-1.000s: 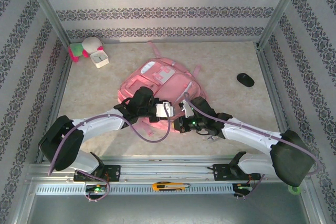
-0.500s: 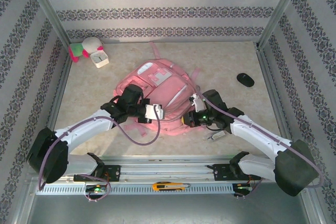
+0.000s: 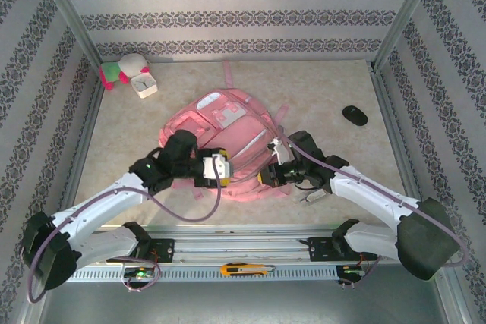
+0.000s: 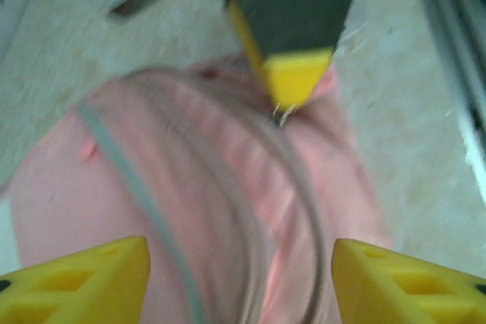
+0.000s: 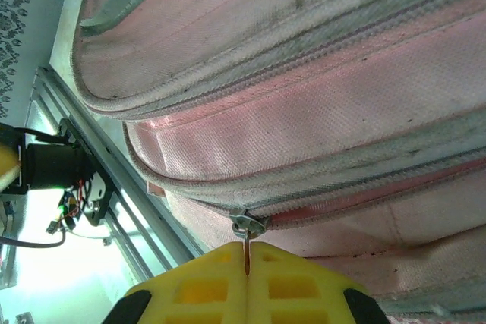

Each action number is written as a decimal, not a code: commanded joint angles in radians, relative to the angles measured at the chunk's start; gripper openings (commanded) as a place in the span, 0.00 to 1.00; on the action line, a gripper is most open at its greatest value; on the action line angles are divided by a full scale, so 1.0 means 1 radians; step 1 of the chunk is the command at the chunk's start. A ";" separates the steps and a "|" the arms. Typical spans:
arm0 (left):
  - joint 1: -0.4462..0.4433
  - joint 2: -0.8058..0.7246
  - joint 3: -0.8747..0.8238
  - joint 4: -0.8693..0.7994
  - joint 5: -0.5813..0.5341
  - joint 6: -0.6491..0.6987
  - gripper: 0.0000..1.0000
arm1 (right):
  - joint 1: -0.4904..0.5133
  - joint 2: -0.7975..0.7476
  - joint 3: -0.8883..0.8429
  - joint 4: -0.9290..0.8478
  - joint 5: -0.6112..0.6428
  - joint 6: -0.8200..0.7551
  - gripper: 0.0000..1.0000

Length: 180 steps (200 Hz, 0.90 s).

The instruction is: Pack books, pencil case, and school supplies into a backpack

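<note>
- Since a second ago, the left arm has pulled back toward the left; left gripper (image 3: pixel 219 166) has moved slightly left, still over the near-middle part of the backpack (image 3: pixel 228 123), jaws gone from nearly closed to spread
- Backpack itself has slid a little left
- Left gripper (image 4: pixel 239 278) now has its yellow fingers wide apart with nothing between them, pink fabric below
- Right gripper (image 3: pixel 266 177) is at the near-right edge of the pack, fingers pressed together on the zip pull (image 5: pixel 246 243), just below the slider
- Around: black oval object (image 3: pixel 355 115) far right, white square clock (image 3: pixel 144 83) and plush toy (image 3: pixel 121 68) in the far-left corner, utility knife (image 3: pixel 243 269) on the front rail, all well apart from the pack
- Small silver-grey gadget (image 3: pixel 313 196) on the table just beside the right arm, too small to identify
- Backpack lies flat mid-table, top loop (image 3: pixel 226 70) toward the far wall; soft pink, white-trimmed zip pockets, grey zip lines
- Both grippers cover its near edge from above
- Left wrist view is motion-blurred; right wrist view cuts the pack (image 5: pixel 304 111) off at the top and right
- Can't tell how far the zip is open
</note>
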 commanded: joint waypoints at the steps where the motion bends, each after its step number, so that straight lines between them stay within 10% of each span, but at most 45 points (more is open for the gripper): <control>1: -0.091 0.060 -0.030 0.200 -0.226 -0.164 0.67 | 0.019 0.013 0.017 -0.007 -0.013 0.004 0.00; 67: -0.150 0.291 -0.008 0.317 -0.492 -0.182 0.71 | 0.024 0.026 0.018 0.004 0.026 0.027 0.00; 118: -0.148 0.156 -0.079 0.364 -0.404 -0.262 0.00 | 0.041 0.020 0.003 0.016 0.162 0.015 0.00; 180: -0.139 0.097 -0.081 0.318 -0.375 -0.308 0.00 | 0.111 0.023 -0.008 0.044 0.263 -0.012 0.13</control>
